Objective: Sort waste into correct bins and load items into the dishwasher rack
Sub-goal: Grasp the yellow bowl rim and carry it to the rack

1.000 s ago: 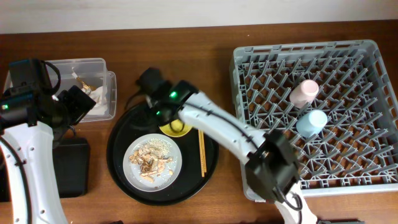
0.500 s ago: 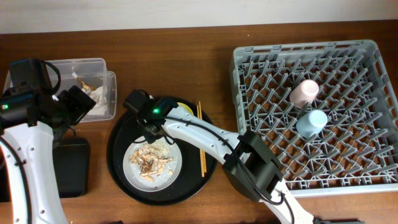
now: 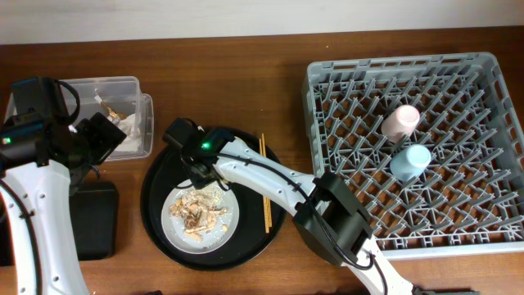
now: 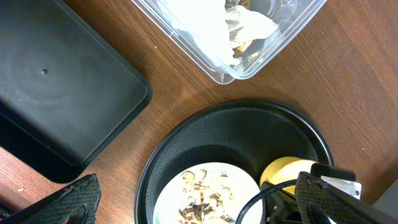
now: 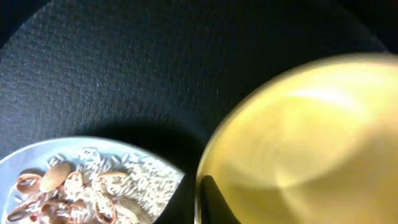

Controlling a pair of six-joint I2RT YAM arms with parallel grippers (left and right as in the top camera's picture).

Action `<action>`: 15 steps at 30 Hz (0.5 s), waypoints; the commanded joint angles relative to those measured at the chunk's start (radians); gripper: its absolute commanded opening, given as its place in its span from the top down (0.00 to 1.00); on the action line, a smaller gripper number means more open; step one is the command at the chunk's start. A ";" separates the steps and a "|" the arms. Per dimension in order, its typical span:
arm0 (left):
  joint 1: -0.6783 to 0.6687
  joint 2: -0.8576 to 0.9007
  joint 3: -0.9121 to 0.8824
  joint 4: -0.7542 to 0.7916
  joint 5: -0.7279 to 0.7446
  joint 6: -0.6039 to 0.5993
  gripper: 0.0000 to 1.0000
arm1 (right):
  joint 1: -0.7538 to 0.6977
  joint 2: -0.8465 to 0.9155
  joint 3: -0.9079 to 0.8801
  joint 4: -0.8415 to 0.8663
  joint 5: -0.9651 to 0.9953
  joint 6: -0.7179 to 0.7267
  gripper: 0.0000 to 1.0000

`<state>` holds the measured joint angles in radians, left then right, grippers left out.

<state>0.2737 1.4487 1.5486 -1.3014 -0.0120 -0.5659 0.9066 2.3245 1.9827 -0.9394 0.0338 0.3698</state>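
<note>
Well, my right gripper (image 3: 205, 166) clamps the yellow saucer's (image 5: 298, 143) rim, plate (image 5: 25, 171) edge just beside its fingers; left gripper (image 4: 202, 208) gapes, fingertips cropped, plate of scraps on the round black tray (image 4: 205, 137) between them.

No text, number or brand could be read in any view. The clear plastic box (image 3: 110, 111) showed white patches through its wall. One was perhaps a label, but it was too small and blurred to tell from the paper inside. The yellow saucer (image 5: 305, 143), very close in the right wrist view, showed a plain surface. The only sign was a small green light on the right arm (image 3: 205, 146) and another on the left arm (image 3: 7, 140).
</note>
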 commanded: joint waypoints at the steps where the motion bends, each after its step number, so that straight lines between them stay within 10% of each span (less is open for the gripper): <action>1: 0.002 0.000 0.003 -0.002 -0.003 -0.006 0.01 | -0.014 -0.037 0.069 -0.039 -0.022 0.013 0.96; 15: 0.002 0.000 0.003 -0.002 -0.003 -0.006 0.01 | -0.370 -0.067 0.783 -0.745 -0.022 0.013 0.96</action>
<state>0.2737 1.4487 1.5486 -1.3014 -0.0120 -0.5663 0.6342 2.3043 2.6385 -1.5890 0.0063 0.3706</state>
